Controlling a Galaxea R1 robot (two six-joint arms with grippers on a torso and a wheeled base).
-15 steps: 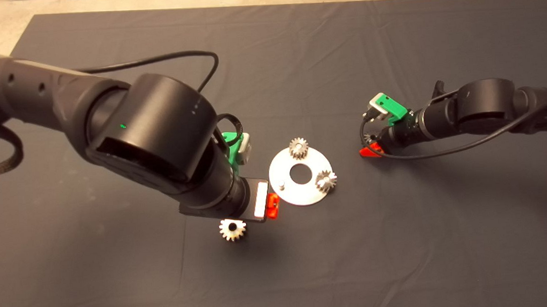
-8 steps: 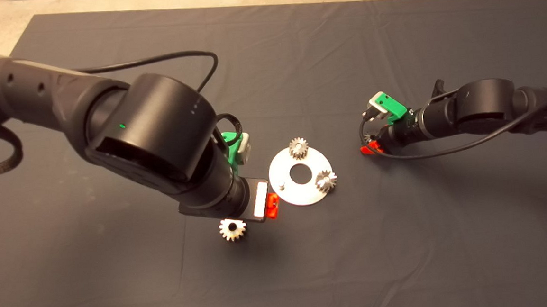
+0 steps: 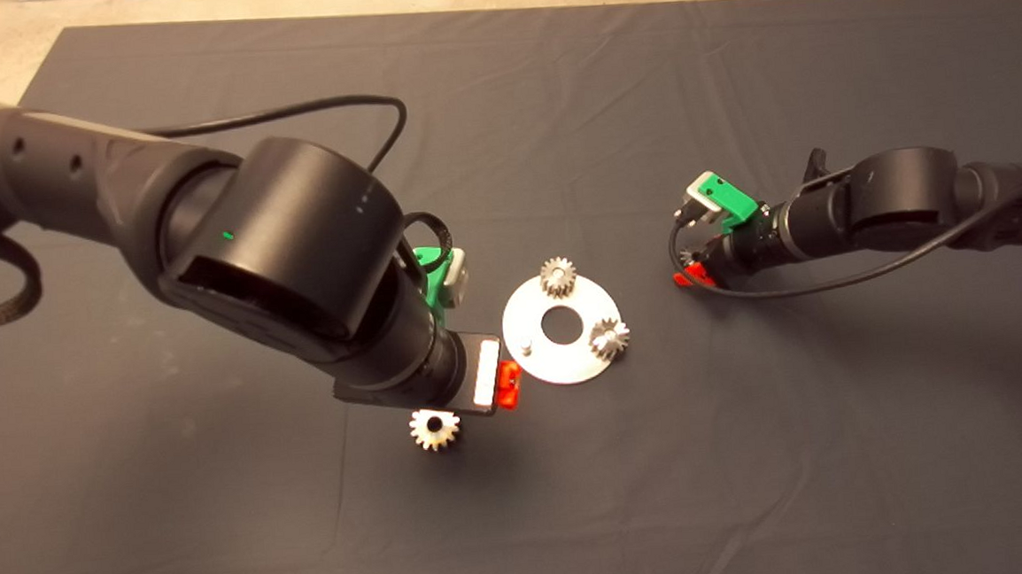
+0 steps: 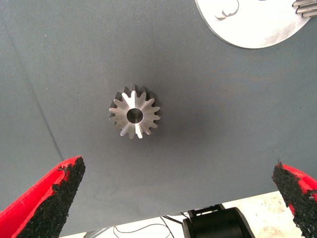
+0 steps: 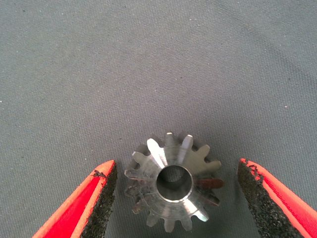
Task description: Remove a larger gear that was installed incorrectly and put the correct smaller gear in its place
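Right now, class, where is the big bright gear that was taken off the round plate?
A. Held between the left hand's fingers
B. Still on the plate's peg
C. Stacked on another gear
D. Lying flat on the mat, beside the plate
D: the big bright gear lies alone on the mat, off the round plate, with the left hand open above it.

The mat (image 3: 578, 514) is plain dark slate grey with faint creases. On it a bright silver-white disc (image 3: 533, 361) carries two duller silver gears (image 3: 557, 277). Beside the disc, the larger gear (image 4: 134, 118) gleams silver-white around a dark hole. The smaller gear (image 5: 171, 186) looks grey steel between red fingers (image 5: 79, 210) with black pads.
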